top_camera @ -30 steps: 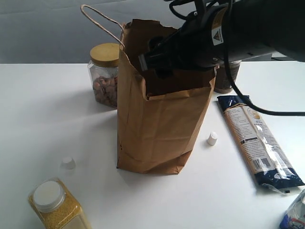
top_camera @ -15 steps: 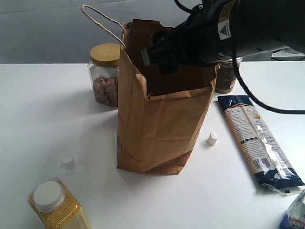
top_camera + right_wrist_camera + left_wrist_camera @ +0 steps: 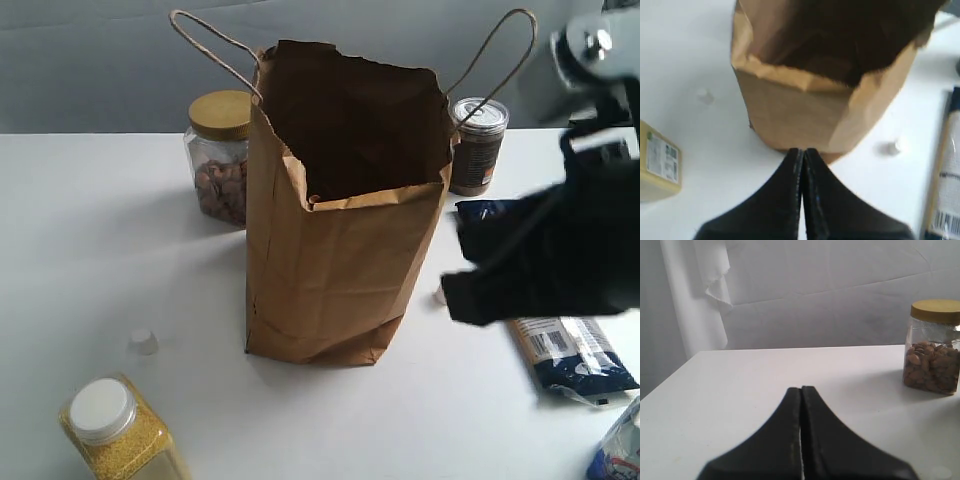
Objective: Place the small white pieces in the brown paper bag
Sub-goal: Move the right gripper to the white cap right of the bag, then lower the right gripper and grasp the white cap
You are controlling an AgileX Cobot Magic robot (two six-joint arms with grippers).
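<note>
Nearest, a small white capped piece [image 3: 143, 342] lies on the white table [image 3: 100, 220] left of the upright tall brown kraft paper bag [image 3: 340, 260], a second white piece [image 3: 888, 148] sits just right of its base by the blurred right gripper [image 3: 801, 152], whose jaws are pressed together, like those of the left gripper [image 3: 801, 390].

Blurred black right arm [image 3: 545, 255] hides most of the dark-blue printed packet [image 3: 575, 360]; tall brown kraft paper bag [image 3: 330, 260] interior too dark to read.
</note>
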